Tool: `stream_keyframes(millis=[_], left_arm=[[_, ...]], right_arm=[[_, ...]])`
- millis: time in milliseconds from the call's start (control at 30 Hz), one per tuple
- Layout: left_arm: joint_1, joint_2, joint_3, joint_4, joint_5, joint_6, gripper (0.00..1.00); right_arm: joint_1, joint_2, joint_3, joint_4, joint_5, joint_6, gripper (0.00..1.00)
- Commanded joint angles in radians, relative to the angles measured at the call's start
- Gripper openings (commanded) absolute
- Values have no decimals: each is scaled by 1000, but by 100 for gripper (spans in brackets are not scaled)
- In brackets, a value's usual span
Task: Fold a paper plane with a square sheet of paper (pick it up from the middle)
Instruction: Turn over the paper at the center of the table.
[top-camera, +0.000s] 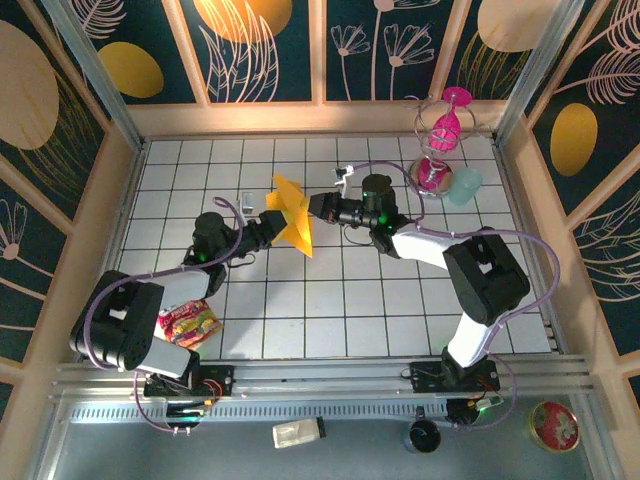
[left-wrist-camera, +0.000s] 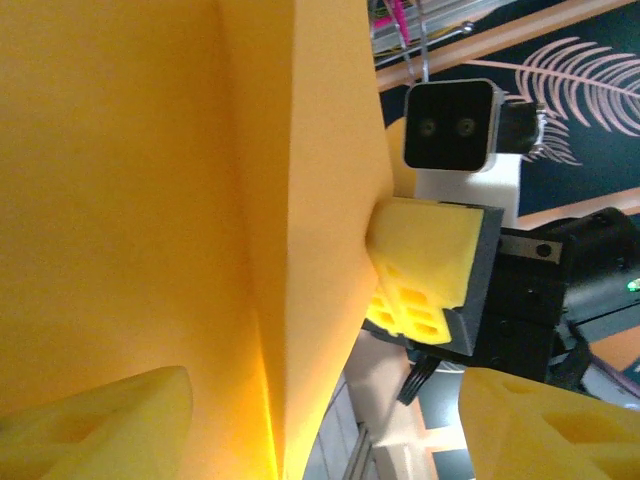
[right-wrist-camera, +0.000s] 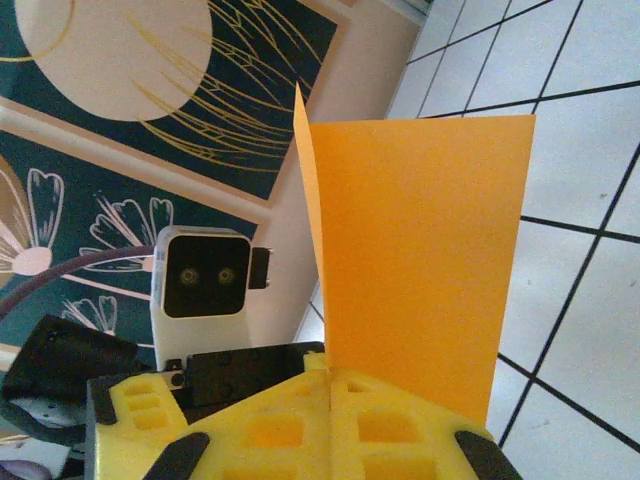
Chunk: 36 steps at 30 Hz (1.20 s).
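Two-arm hold, mid-air | R end effector (right-wrist-camera: 330, 385) clamped on folded sheet (right-wrist-camera: 420, 260) edge | L end effector (top-camera: 270, 222) pads (left-wrist-camera: 100, 425) apart, sheet between them, prob. not touching | shut L squarely, no tug, keep R firm

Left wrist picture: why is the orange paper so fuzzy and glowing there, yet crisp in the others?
Left wrist view: the paper sits almost against the lens, so it blurs, and a bright streak glows along its fold. Right wrist view: farther off, sharp-edged, evenly lit. Top view: small but clear.
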Motion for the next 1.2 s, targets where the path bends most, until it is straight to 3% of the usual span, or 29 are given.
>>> stream_keyframes(millis=[0,233,567,933,1067,1167], left_arm=[[-9,25,34,127,51,-24,65],[-33,49,83,55,81,54,55],[-35,71,74,155,103,11,42],[-35,77,79,113,69,26,25],[-35,77,81,103,54,33,20],[-35,72,83,68,43,55,16]], right_arm=[[-5,-38,-11,79,-34,54,1],[-8,-31,-16,124,-61,98,1],[-22,-31,-34,166,-75,140,1],[-23,-41,-56,166,-78,140,3],[-22,-45,-61,155,-75,134,5],[-51,-58,-72,132,-61,117,13]])
